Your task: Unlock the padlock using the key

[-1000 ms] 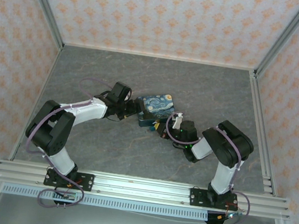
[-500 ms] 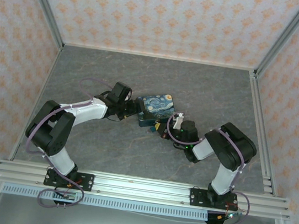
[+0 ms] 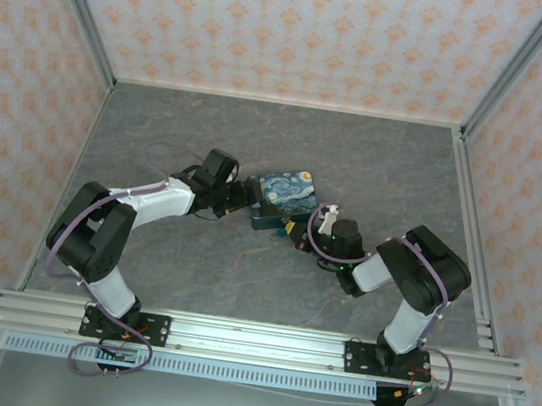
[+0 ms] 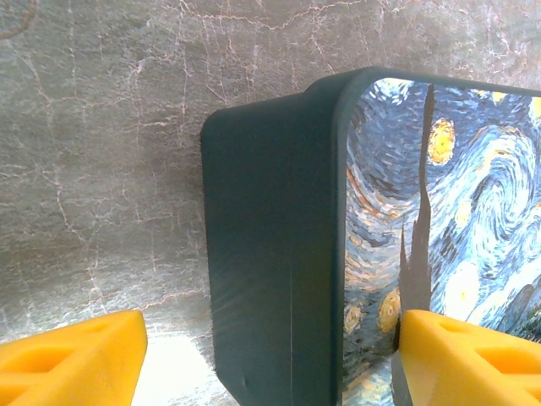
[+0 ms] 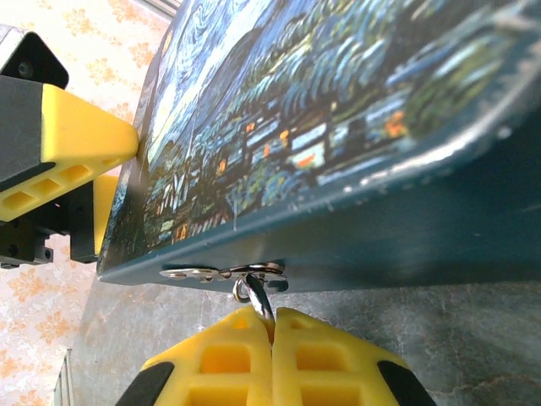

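Right gripper [image 5: 272,326]: yellow fingers pressed together, pinching thin metal piece [image 5: 262,300]; cannot tell if it is key. Piece meets small ring at metal latch [image 5: 211,272] on dark side wall of starry-night tin [image 5: 338,110]. There padlock too small to make out. Top view: right gripper at tin's 5 o'clock, left gripper [image 3: 247,198] at 9 o'clock. Left jaws wide apart around tin's end, one finger touching printed lid, nothing clamped.
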